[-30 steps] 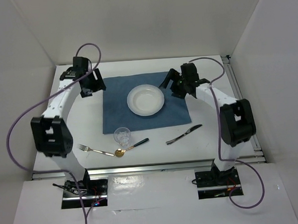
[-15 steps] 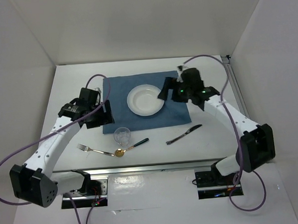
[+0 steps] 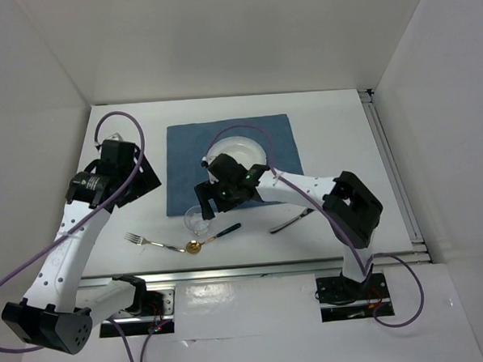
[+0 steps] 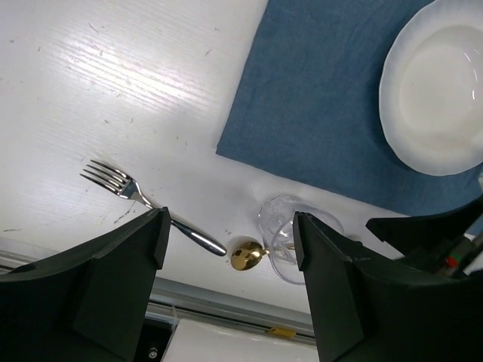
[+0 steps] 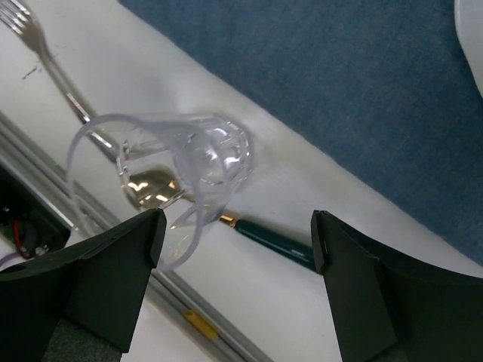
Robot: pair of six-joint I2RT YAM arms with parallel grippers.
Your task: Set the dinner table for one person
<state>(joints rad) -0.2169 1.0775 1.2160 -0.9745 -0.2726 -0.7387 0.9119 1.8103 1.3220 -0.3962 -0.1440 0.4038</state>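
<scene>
Currently on the dinner table: one blue cloth, one white plate, one clear glass, one fork, one spoon with a gold bowl and dark green handle, and one knife. Two arms, two hands.

Left hand: jaws wide, nothing between them, held above the table. The arm is bent and points down. Directly under the gap lie the fork handle and the spoon bowl. The fork tines sit beyond one finger and the glass stands by the other. Cloth and plate lie farther ahead of the hand.

Right hand: jaws wide, holding nothing. The arm reaches leftward across the cloth, and its forearm hides the near rim of the plate. The glass stands just ahead of the hand, closer to one finger than the other and touching neither. The spoon handle runs under the gap. The knife lies back along the forearm, partly hidden.

Surface: the table spreads under both hands. It is matte white, lightly scratched, with silver rails along the near and right edges. The glass stands on bare table just off the cloth's edge. Plain white walls close three sides.
</scene>
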